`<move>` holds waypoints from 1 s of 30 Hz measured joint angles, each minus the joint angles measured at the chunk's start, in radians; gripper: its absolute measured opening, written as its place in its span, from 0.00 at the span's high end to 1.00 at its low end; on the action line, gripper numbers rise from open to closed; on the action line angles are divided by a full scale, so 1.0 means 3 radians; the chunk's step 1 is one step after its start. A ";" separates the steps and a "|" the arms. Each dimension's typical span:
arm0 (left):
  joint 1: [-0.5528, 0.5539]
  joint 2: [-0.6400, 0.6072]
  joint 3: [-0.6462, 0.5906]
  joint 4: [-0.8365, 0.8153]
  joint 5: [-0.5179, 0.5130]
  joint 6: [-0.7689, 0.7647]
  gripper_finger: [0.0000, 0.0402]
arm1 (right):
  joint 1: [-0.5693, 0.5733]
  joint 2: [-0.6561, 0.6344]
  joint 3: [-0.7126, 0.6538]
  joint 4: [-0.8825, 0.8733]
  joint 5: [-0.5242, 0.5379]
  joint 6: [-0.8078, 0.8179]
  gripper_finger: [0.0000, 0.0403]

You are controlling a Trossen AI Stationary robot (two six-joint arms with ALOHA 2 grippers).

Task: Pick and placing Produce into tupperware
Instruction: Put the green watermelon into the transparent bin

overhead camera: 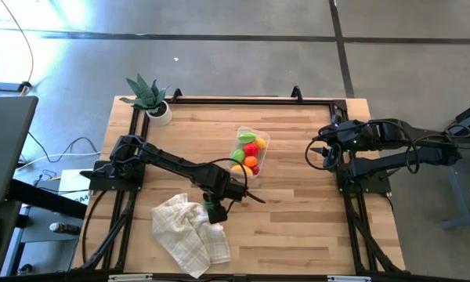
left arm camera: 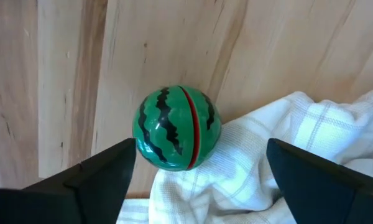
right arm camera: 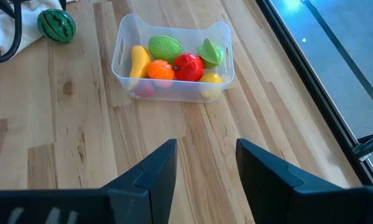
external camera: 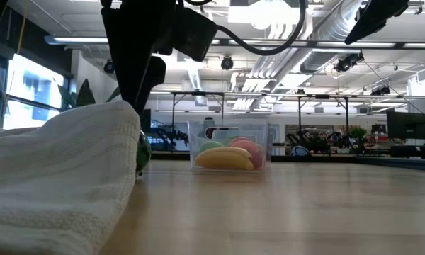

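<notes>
The striped green melon (left arm camera: 176, 128) with a red seam lies on the wood against the edge of the white checked cloth (left arm camera: 286, 155); it also shows in the right wrist view (right arm camera: 56, 25) and the high view (overhead camera: 215, 211). My left gripper (overhead camera: 214, 205) hangs above it, open, fingers spread on either side without touching. The clear tupperware (right arm camera: 173, 57) stands mid-table (overhead camera: 251, 150) holding a yellow banana (right arm camera: 138, 61), an orange ball (right arm camera: 161, 70), red pieces and green pieces. My right gripper (overhead camera: 317, 153) waits open at the table's right side.
The crumpled white checked cloth (overhead camera: 189, 233) lies near the table's near edge, left of centre. A spiky green plant in a white pot (overhead camera: 150, 98) stands at the far left corner. A black frame (overhead camera: 235, 99) borders the table. Bare wood lies between tub and right arm.
</notes>
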 joint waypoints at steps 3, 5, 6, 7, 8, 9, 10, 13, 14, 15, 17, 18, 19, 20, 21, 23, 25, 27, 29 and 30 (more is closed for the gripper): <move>0.0000 0.0000 0.0000 0.0000 -0.0068 0.0002 0.10 | 0.0000 0.0000 0.0000 0.0000 -0.0001 0.0000 0.61; 0.0000 0.0000 -0.0011 0.0015 -0.0102 0.0003 0.09 | -0.0001 -0.0001 0.0000 0.0000 0.0000 0.0001 0.61; 0.0000 -0.0001 -0.0035 0.0044 -0.0108 0.0004 0.09 | -0.0001 -0.0001 0.0000 0.0000 -0.0001 0.0001 0.61; 0.0000 -0.0001 -0.0066 0.0074 -0.0107 0.0003 0.09 | -0.0001 -0.0001 0.0000 0.0000 -0.0001 0.0000 0.61; 0.0000 -0.0001 -0.0103 0.0107 -0.0102 0.0003 0.10 | 0.0000 -0.0001 0.0000 0.0000 -0.0001 0.0000 0.61; 0.0000 -0.0001 -0.0141 0.0136 -0.0083 0.0003 0.10 | -0.0001 0.0000 0.0000 0.0000 0.0000 0.0000 0.61; 0.0000 -0.0001 -0.0178 0.0156 -0.0052 0.0001 0.11 | 0.0000 -0.0001 0.0000 0.0000 -0.0001 0.0000 0.61; 0.0000 -0.0001 -0.0271 0.0168 -0.0007 -0.0007 0.12 | 0.0000 -0.0001 0.0000 0.0000 0.0000 0.0001 0.61; 0.0000 -0.0001 -0.0288 0.0171 -0.0013 -0.0014 0.13 | 0.0000 -0.0001 0.0000 0.0000 0.0000 0.0001 0.61; 0.0000 -0.0001 -0.0304 0.0176 -0.0028 -0.0014 0.13 | -0.0001 0.0000 0.0000 0.0000 -0.0001 0.0000 0.61; 0.0000 -0.0001 -0.0324 0.0194 -0.0058 -0.0015 0.13 | -0.0001 -0.0001 0.0000 0.0000 -0.0001 0.0000 0.61; 0.0000 -0.0001 -0.0333 0.0222 -0.0061 -0.0015 0.14 | -0.0001 -0.0001 0.0000 0.0000 -0.0001 0.0000 0.61; 0.0000 -0.0001 -0.0350 0.0287 -0.0060 -0.0010 0.14 | 0.0000 0.0000 0.0000 0.0000 0.0000 0.0001 0.61; 0.0000 -0.0001 -0.0371 0.0355 -0.0056 -0.0002 0.14 | -0.0001 0.0000 0.0000 0.0000 0.0000 0.0001 0.61; 0.0000 -0.0001 -0.0395 0.0411 -0.0055 0.0000 0.14 | 0.0000 0.0000 0.0000 0.0000 -0.0001 0.0001 0.61; 0.0000 -0.0001 -0.0447 0.0510 -0.0058 -0.0001 0.14 | 0.0000 0.0000 0.0000 0.0000 -0.0001 0.0001 0.61; 0.0000 -0.0001 -0.0498 0.0553 -0.0063 -0.0019 0.14 | -0.0001 -0.0001 0.0000 0.0000 0.0000 0.0000 0.61; 0.0000 -0.0001 -0.0542 0.0555 -0.0063 -0.0047 0.14 | 0.0000 0.0000 0.0000 0.0000 -0.0001 0.0000 0.61; 0.0000 -0.0001 -0.0584 0.0572 -0.0061 -0.0061 0.14 | 0.0000 -0.0001 0.0000 0.0000 -0.0001 0.0000 0.61; 0.0000 -0.0001 -0.0604 0.0587 -0.0059 -0.0065 0.14 | 0.0000 -0.0001 0.0000 0.0000 -0.0001 0.0000 0.61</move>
